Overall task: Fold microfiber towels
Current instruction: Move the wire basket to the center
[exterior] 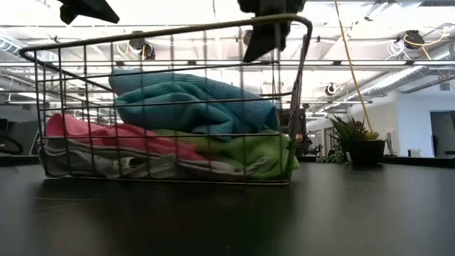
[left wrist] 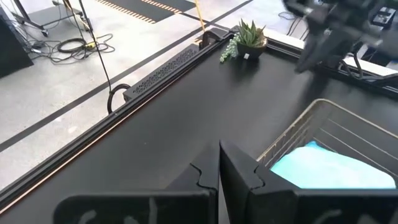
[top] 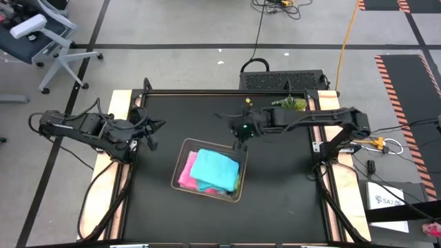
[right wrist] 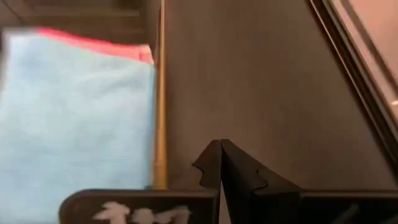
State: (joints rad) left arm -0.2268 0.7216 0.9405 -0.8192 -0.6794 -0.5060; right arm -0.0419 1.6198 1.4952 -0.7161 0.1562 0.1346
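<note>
Several microfiber towels lie piled in a wire mesh basket (top: 180, 169) at the table's middle. A light blue towel (top: 215, 169) is on top, over a pink one (top: 185, 176) and a lime green one (exterior: 263, 153); a pale one (exterior: 92, 165) lies at the bottom. My right gripper (top: 240, 146) hangs shut above the basket's far right rim, touching nothing. My left gripper (top: 151, 145) is shut near the table's left edge, raised, with nothing in it.
A small potted plant (top: 291, 104) stands at the table's far right corner. Bare black tabletop (top: 275, 200) lies around the basket on all sides. An office chair (top: 41, 34) stands on the floor beyond the far left corner.
</note>
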